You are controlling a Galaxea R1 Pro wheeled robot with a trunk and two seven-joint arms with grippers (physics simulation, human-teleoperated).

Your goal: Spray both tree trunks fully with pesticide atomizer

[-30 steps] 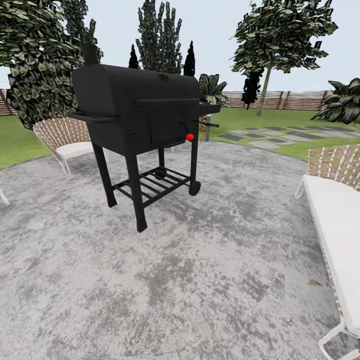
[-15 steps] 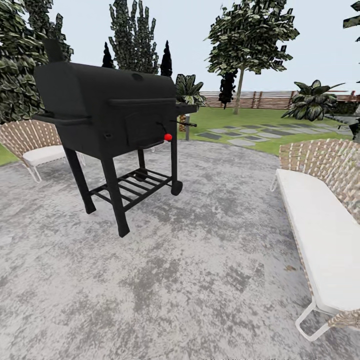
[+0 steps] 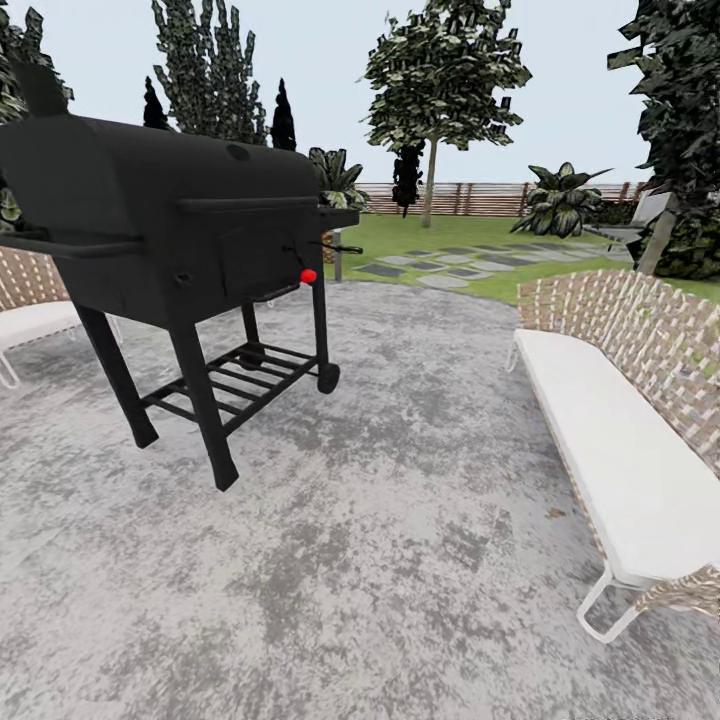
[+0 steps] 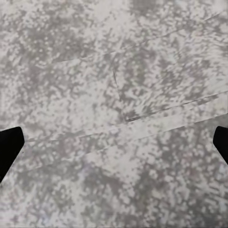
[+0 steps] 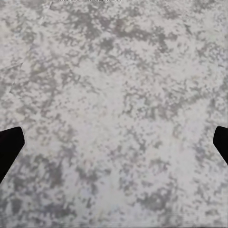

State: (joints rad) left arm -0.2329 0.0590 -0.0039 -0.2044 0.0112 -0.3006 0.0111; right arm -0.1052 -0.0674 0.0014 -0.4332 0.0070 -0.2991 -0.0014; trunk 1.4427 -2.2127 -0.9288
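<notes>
At the left edge of my head view a woven chair with a white cushion (image 3: 28,318) is partly hidden behind the black barbecue grill (image 3: 170,235). The grill stands on four legs on the mottled grey paving (image 3: 400,520), with a slatted lower shelf and a red knob (image 3: 308,276) on its front. Open paving runs from the grill's legs across to the white-cushioned woven bench (image 3: 610,440) along the right edge; this central strip is free of obstacles. Past the paving's far edge, a line of stepping stones (image 3: 470,262) crosses the green lawn (image 3: 420,235) toward the brown slat fence (image 3: 480,198). One tree (image 3: 440,80) with a thin trunk stands before the fence; a second trunk (image 3: 655,235) leans at the far right under dark foliage.

I do not see the pesticide atomizer in any view, so I cannot place it.

In the left wrist view, the left gripper (image 4: 114,142) hangs over bare paving, its dark fingertips (image 4: 9,145) at opposite edges, spread wide with nothing between. In the right wrist view, the right gripper (image 5: 114,142) is likewise spread apart and empty over paving.

Against the earlier head views, the whole scene has slid leftward: the camera has turned right. The grill now meets the left edge, more of the bench shows, and the right-hand trunk has entered the view.
</notes>
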